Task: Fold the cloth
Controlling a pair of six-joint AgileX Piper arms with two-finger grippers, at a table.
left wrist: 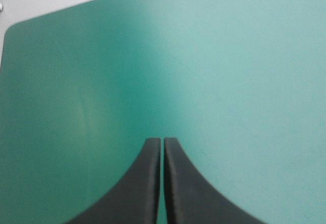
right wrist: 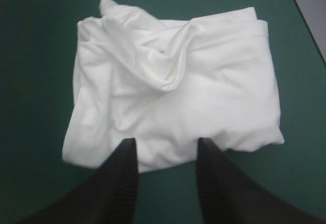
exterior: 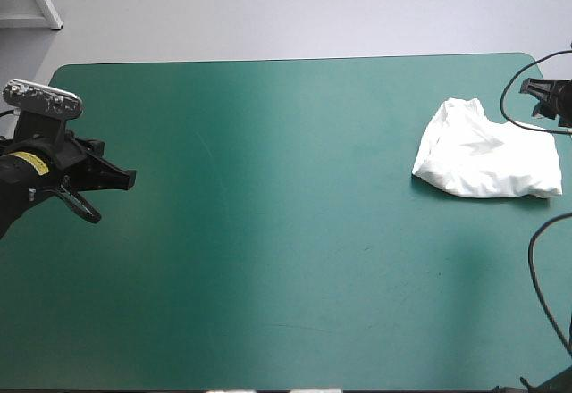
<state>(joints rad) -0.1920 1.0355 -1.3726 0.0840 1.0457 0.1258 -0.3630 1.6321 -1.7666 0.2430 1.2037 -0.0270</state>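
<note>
Teal-green cover (exterior: pixel 268 259) spreads over the bench (exterior: pixel 286 61), bare beneath the left claw (left wrist: pixel 162 141), whose black fin-shaped fingers (left wrist: pixel 147 183) are pressed together. Partly open, the right claw (right wrist: pixel 167 145) hangs with its tips at the near edge of the white short-sleeved cloth T-shirt (right wrist: pixel 173 81), a folded bundle just ahead of it. Its long axis runs crosswise to that claw, a rumpled peak at the far side. Folding looks nearly done; any parting move should, I judge, go straight up, lest fingers snag the near hem.

The T-shirt (exterior: pixel 487 156) is white, the cover (exterior: pixel 268 214) teal-green, fingers (right wrist: pixel 117 188) black.
</note>
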